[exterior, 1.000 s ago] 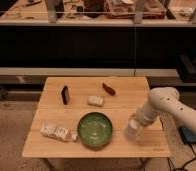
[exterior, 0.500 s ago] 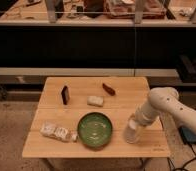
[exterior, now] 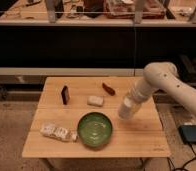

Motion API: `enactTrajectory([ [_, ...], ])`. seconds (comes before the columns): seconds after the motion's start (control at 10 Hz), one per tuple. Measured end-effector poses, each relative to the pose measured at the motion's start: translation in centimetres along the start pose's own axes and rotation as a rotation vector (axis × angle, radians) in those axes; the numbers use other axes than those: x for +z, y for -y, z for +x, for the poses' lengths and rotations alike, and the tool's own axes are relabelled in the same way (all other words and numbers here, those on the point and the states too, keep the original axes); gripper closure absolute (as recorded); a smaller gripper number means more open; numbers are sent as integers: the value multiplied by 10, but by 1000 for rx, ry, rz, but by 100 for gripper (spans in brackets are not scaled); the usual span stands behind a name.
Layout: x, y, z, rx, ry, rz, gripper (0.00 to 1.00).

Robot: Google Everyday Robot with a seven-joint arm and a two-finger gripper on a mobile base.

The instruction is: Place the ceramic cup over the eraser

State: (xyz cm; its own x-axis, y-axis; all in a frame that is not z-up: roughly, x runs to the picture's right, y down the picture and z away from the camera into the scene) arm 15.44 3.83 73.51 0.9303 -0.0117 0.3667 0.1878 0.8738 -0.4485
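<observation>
half done: jaws clamp the ceramic cup near the bowl; the eraser, well apart across the counter, awaits covering.

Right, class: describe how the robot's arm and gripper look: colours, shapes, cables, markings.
The arm is smooth off-white, built of thick rounded tubes with a bulbous joint bearing a few small dark spots. No cables or lettering show on it. The gripper, above the right side of the table beside the green bowl, is the same pale colour and narrower than the arm.
</observation>
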Motion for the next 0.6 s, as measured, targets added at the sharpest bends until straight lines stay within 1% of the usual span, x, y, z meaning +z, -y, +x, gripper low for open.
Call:
enactTrajectory([
  [0.1, -10, 20, -16, -24, 3, 29, 100],
  [0.3, -24, 62, -60, -78, 25, 81, 100],
  [0.4, -24, 79, -85, -98, 45, 96, 100],
  [0.5, -21, 90, -104, -104, 67, 103, 100],
  [0.6, -17, 96, -117, -109, 81, 103, 100],
])
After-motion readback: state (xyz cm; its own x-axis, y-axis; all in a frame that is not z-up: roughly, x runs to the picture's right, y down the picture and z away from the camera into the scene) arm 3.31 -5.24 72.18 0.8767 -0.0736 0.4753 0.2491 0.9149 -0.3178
